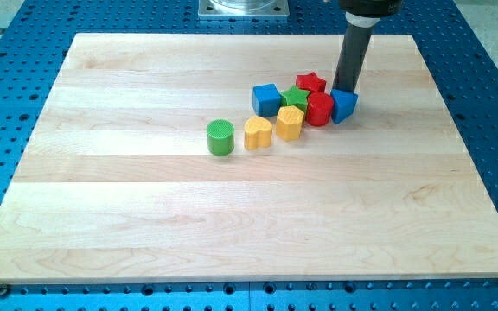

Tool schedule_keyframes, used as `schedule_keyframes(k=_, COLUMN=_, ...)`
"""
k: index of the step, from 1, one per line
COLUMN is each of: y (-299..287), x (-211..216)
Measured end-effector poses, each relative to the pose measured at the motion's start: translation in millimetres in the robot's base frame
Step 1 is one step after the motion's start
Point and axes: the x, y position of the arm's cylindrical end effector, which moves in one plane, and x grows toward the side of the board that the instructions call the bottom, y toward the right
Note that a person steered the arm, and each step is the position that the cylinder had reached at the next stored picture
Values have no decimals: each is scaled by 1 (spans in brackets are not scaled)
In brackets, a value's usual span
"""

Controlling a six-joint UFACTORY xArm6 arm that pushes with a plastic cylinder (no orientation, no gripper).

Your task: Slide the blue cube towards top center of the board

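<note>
Here my tip (346,90), a bare rod lacking fingers, is touching the rightmost blue block (344,105), well right of the blue cube (266,99)

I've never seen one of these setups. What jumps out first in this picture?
A tight huddle of bright blocks sits on the pale wooden board, right of centre near the view's top: a blue cube, red star, red cylinder and others. A dark rod comes down from the view's top, my tip touching a second blue block. A green cylinder stands apart at the left.
</note>
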Motion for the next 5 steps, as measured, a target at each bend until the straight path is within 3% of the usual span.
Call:
schedule_keyframes(k=2, y=-189, x=60)
schedule_keyframes(k=4, y=-211, x=61)
schedule_keyframes(k=5, y=-269, x=61)
